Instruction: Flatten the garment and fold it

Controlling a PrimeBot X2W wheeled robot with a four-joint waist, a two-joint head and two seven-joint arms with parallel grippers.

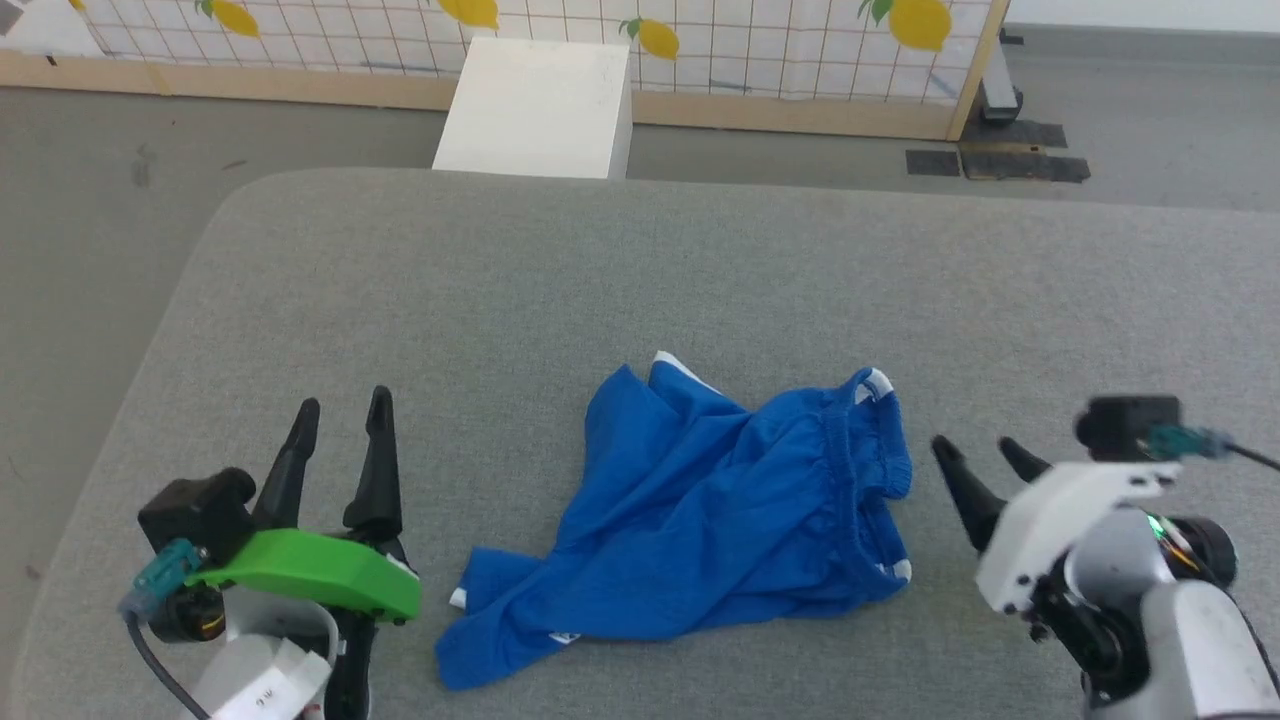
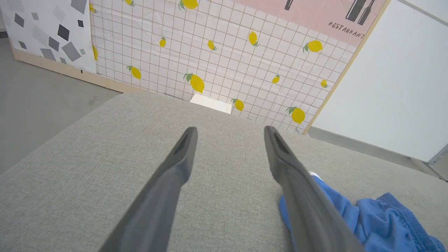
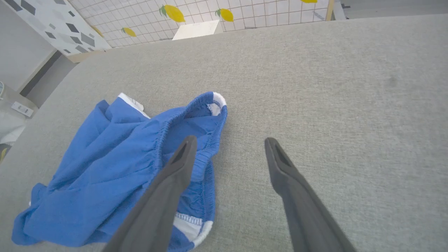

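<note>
The blue shorts [image 1: 700,510] lie crumpled in a heap on the grey padded table [image 1: 640,280], gathered waistband toward the right, white trim showing at several corners. My left gripper [image 1: 340,415] stands open to the left of the heap, apart from it, nothing between its fingers. In the left wrist view the left gripper [image 2: 229,134] is open over bare table, with the shorts [image 2: 371,220] at lower right. My right gripper [image 1: 985,455] is open just right of the waistband. In the right wrist view the right gripper [image 3: 229,145] is open and the shorts [image 3: 115,164] lie to its left.
A white box [image 1: 540,105] stands on the floor beyond the table's far edge. Behind it runs a lemon-patterned panel [image 1: 600,30] with a wooden base. The table's left edge [image 1: 130,380] drops to grey floor. Bare table stretches behind and right of the shorts.
</note>
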